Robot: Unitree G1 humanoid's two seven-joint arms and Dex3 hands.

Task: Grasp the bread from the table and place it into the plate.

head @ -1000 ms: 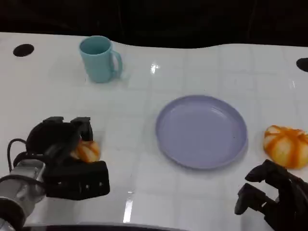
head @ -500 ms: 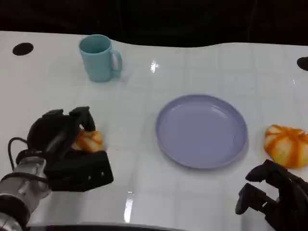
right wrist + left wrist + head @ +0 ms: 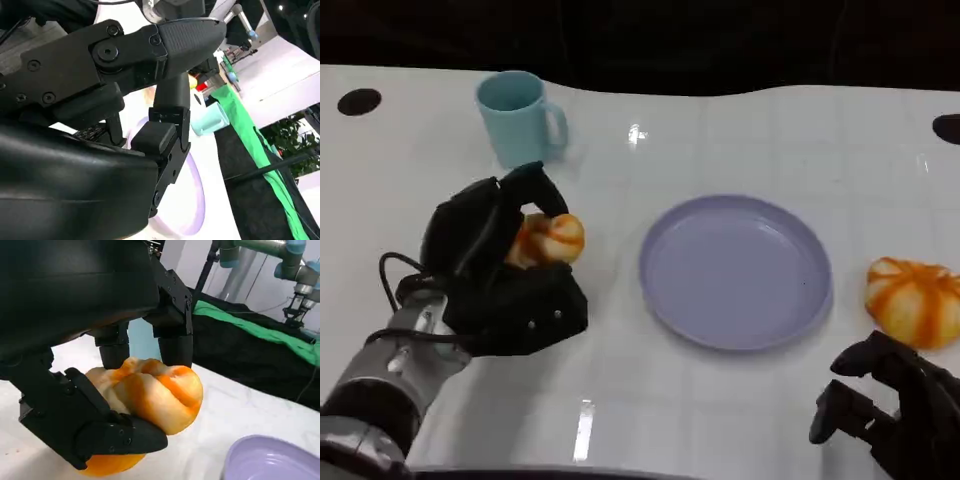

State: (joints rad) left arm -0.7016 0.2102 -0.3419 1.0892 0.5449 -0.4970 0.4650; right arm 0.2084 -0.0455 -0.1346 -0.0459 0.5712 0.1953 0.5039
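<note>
Since a second ago my left hand [image 3: 498, 262] has lifted the bread [image 3: 548, 240] off the table and carried it up and toward the plate [image 3: 736, 272]; cup, plate and the other bun kept their places. Head view: my left hand grips the bread, fingers over its top, thumb side under it, held above the white table [image 3: 720, 140] left of the purple plate and apart from its rim. A light blue cup [image 3: 517, 118] stands upright behind the hand, handle to the right, near but not touching. Nothing lies between bread and plate. A second orange-striped bun [image 3: 914, 302] sits on the table just right of the plate. My right hand [image 3: 885, 415] is low at the near right edge, fingers curled in, nothing in them. Left wrist view: bread [image 3: 150, 395] is clamped between fingers [image 3: 176, 347] above and the thumb part below; it's a roundish lobed bun with orange stripes, no clear long axis, domed side facing out past the fingers; plate rim [image 3: 260, 460] shows low nearby. Right wrist view: my right hand [image 3: 150, 125] with fingers bent, empty; cup [image 3: 212, 120] and plate [image 3: 192, 200] beyond.
</note>
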